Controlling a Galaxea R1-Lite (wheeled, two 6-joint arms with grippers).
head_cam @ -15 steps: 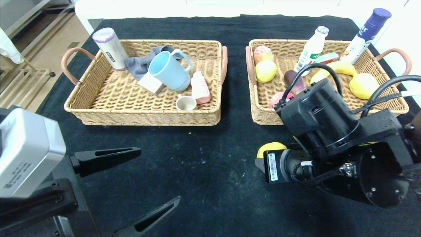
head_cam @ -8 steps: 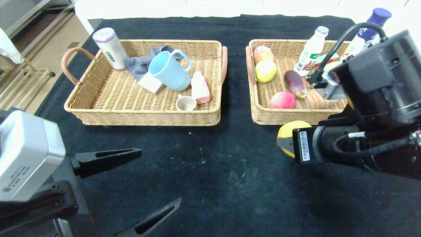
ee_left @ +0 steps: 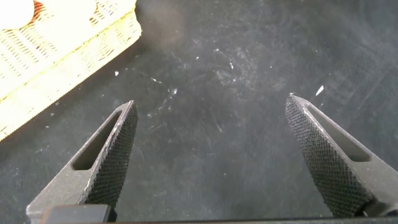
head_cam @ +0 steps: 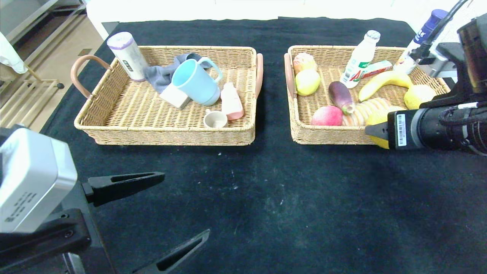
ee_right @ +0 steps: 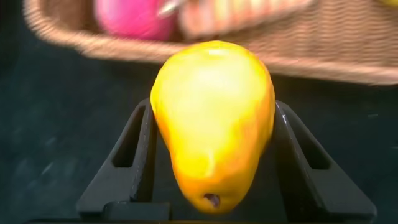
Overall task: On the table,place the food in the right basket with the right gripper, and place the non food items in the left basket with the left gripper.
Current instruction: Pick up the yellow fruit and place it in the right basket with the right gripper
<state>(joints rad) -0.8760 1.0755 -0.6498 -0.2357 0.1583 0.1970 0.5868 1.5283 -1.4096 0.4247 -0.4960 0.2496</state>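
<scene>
Compared with half a second ago, the right gripper [head_cam: 374, 131] has climbed from the tabletop [head_cam: 243, 198] toward the mid-right of the head view, and the yellow pear [head_cam: 377, 118] it carries now overlaps the front rim of the right basket [head_cam: 323, 135] rather than sitting below it. In the right wrist view the fingers [ee_right: 134, 158] pinch the pear [ee_right: 214, 118] from both sides, with the basket wall [ee_right: 348, 59] blurred just beyond it. With the arm out of the way, the banana [head_cam: 384, 80], the lemon [head_cam: 418, 95], the eggplant [head_cam: 340, 97] and the bread slices [head_cam: 367, 108] inside the basket show again. The left basket [head_cam: 167, 133] in the upper left holds the blue mug [head_cam: 196, 82] and its other items as before. The left gripper [head_cam: 152, 213] remains at the lower left, fingers [ee_left: 109, 155] spread wide over bare black cloth, holding nothing.
</scene>
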